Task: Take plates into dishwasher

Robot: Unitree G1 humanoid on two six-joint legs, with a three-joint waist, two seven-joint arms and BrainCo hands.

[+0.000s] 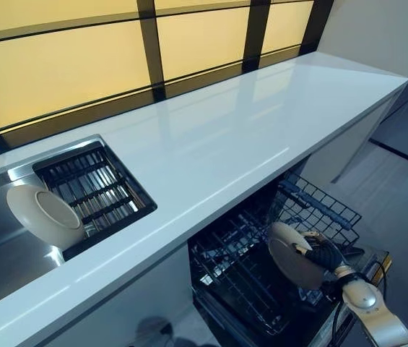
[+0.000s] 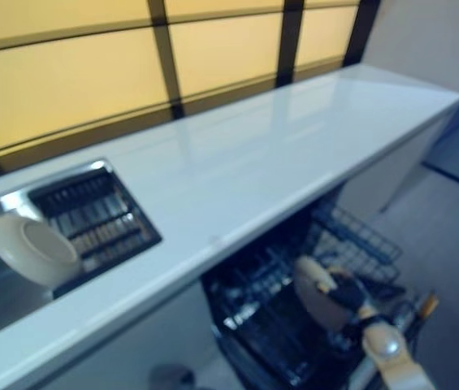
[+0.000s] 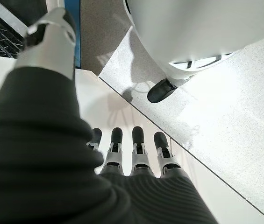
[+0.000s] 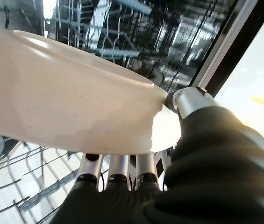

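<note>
A cream plate (image 1: 290,254) is being gripped by the right hand (image 1: 324,254), with the thumb (image 4: 188,100) pressed onto the rim on one face and the fingers (image 4: 117,170) curled under the other face, so that the plate is being pinched edge-on between them. The plate is being held tilted, nearly on edge, above the pulled-out lower dishwasher rack (image 1: 247,278), whose dark wire tines are being seen just past the plate's rim in the right wrist view; whether the plate is touching the tines cannot be told. A raised wire basket (image 1: 315,204) is being shown just behind the hand, under the edge of the white countertop (image 1: 218,144). The left hand (image 3: 132,154) is being kept low, with its fingers (image 3: 139,140) straight and relaxed in a row and nothing being held, over a pale floor. A second cream dish, a shallow bowl-like plate (image 1: 43,214), is being left leaning on its edge in the steel sink (image 1: 1,267), resting against the dark slatted drain rack (image 1: 95,189), well apart from both hands. No legible writing or label is being shown on the plates, the rack or the counter.
</note>
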